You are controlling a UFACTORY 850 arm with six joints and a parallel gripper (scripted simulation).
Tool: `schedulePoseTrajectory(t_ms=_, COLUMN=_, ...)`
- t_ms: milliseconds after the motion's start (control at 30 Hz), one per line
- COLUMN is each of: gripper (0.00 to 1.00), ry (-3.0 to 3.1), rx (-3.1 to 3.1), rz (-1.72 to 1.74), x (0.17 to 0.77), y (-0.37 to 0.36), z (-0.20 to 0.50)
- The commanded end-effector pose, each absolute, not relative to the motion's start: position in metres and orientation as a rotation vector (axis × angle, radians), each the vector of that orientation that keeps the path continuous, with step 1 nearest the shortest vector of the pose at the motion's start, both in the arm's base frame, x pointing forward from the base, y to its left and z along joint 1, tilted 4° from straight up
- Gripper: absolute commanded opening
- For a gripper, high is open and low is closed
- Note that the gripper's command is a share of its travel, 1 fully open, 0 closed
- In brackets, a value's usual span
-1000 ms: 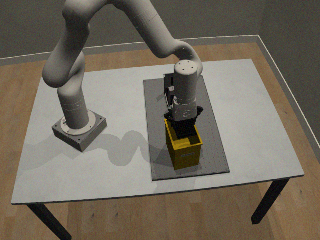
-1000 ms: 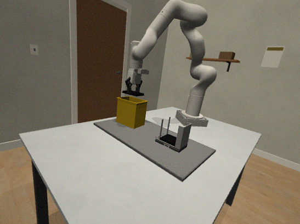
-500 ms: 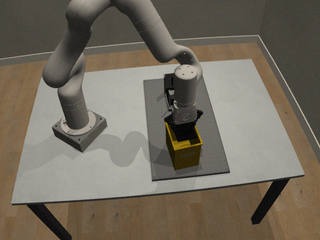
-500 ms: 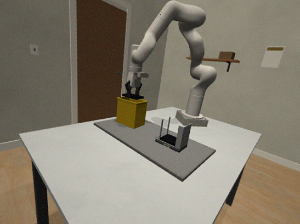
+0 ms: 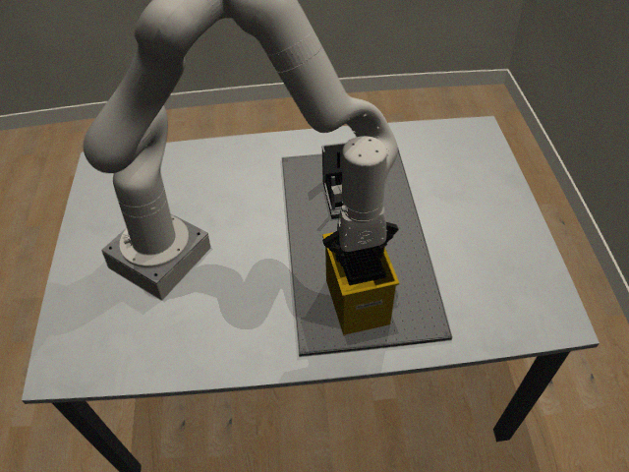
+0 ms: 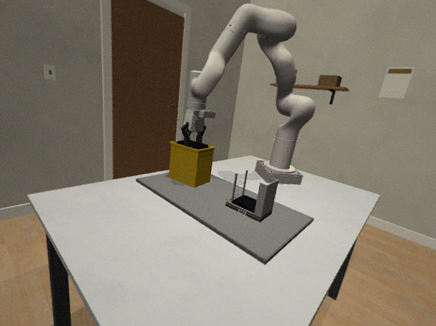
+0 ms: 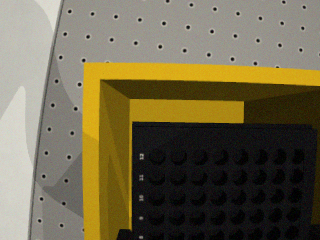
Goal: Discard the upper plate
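Observation:
My gripper (image 5: pixel 362 259) is shut on the black 96-well plate (image 5: pixel 363 266) and holds it flat at the mouth of the yellow plastics bin W1 (image 5: pixel 363 292). In the wrist view the plate (image 7: pixel 225 182) lies within the bin's yellow rim (image 7: pixel 95 150), below its top edge. From the side, the fingers (image 6: pixel 192 137) reach down into the upright bin (image 6: pixel 190 162) and the plate is mostly hidden by its walls. The stack rack K1 (image 6: pixel 252 196) stands on the grey baseplate, and the lower black plate (image 6: pixel 245 201) lies in its bottom. In the overhead view the rack (image 5: pixel 332 180) is partly hidden behind my arm.
The bin and rack both stand on a perforated grey baseplate on the white table. My arm's base (image 5: pixel 154 251) is mounted at the table's left. The rack has two thin upright posts (image 6: pixel 239 184) and a grey back wall.

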State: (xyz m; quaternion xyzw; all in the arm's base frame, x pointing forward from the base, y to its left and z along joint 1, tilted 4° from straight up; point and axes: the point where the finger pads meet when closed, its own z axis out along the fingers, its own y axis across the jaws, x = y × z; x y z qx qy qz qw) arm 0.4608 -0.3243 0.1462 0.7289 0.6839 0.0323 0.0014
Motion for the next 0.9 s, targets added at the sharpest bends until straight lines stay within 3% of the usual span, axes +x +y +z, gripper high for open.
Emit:
schedulePoseTrajectory(t_ms=0, gripper=0.00, ry=2.145, rx=2.286, rz=0.102, x=0.4617, y=-0.3246, z=0.1428)
schedulePoseTrajectory(t_ms=867, gripper=0.00, ry=2.145, rx=2.286, rz=0.102, x=0.4618, y=-0.3244, z=0.1396)
